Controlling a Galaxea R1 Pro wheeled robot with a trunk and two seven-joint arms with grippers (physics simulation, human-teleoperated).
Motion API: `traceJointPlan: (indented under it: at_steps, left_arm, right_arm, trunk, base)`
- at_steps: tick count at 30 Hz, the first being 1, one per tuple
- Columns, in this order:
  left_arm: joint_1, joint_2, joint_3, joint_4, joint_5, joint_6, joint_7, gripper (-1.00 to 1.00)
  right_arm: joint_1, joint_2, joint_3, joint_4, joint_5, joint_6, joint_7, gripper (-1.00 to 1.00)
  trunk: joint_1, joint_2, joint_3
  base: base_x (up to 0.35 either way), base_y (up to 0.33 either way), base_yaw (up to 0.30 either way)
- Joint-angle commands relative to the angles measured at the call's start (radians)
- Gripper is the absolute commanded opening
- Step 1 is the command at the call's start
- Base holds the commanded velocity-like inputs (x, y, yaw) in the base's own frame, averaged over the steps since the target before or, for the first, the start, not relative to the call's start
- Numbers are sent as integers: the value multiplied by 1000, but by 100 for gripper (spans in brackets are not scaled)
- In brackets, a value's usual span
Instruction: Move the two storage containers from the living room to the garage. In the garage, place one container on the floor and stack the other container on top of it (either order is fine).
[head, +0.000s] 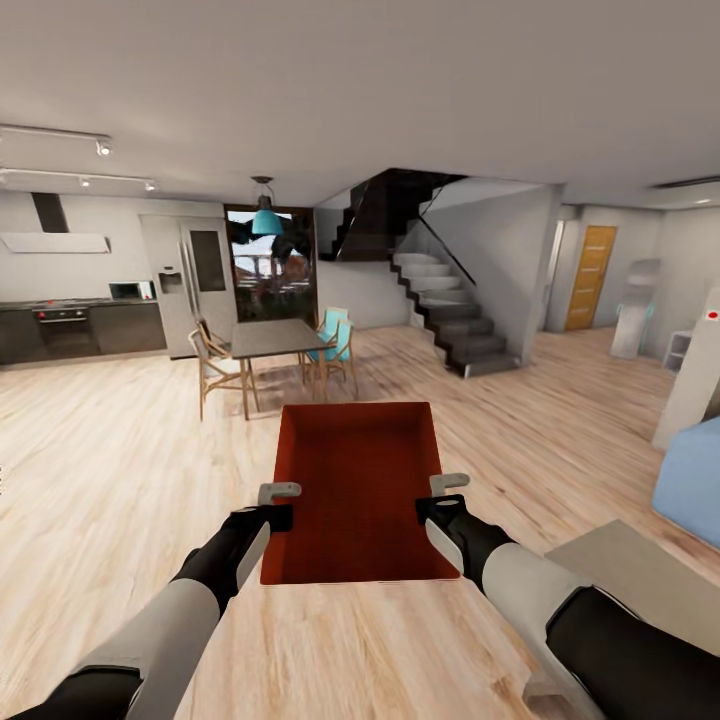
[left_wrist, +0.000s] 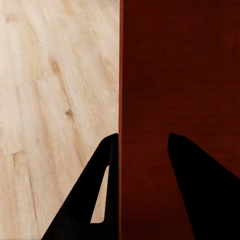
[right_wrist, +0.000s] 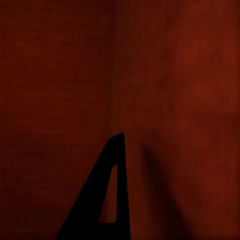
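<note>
1. Your left hand (head: 279, 492) grips the left wall of the orange-red rectangular plastic bin (head: 357, 490), one finger on each side.
2. One bin shows, held between both hands above the light wood-plank floor (head: 120, 440), long axis pointing away from you.
3. Your right hand (head: 449, 483) holds the right wall; both hands equally near.

Light wood-plank floor (head: 100, 450) carries a dining table (head: 272, 338), chairs (head: 215, 365) and staircase (head: 455, 320)
</note>
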Motion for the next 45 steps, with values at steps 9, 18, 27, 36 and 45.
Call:
traceJointPlan:
  at_steps: [9, 18, 27, 36, 45]
  left_arm:
    - [0, 1, 16, 0, 7, 5, 8, -100]
    - [0, 1, 16, 0, 7, 5, 8, -100]
    - [0, 1, 15, -1, 7, 5, 8, -100]
    - [0, 1, 16, 0, 7, 5, 8, -100]
    - [0, 1, 15, 0, 7, 5, 8, -100]
  right_arm:
    - [-1, -16, -24, -4, 30, -68, -29, -100]
    - [-1, -16, -25, -4, 30, -68, -30, -100]
    - [-1, -16, -25, -4, 30, -68, -29, -100]
    - [-1, -16, -25, -4, 30, -67, -29, -100]
    - [-1, -16, -25, -4, 30, -68, -31, -100]
  trunk:
    - [1, -1, 0]
    - [1, -1, 0]
    - [1, -1, 0]
    - [1, -1, 0]
    - [1, -1, 0]
  base:
    - [321, 0, 235]
    - [321, 0, 61]
    - [321, 0, 0]
    - [321, 0, 0]
    - [321, 0, 0]
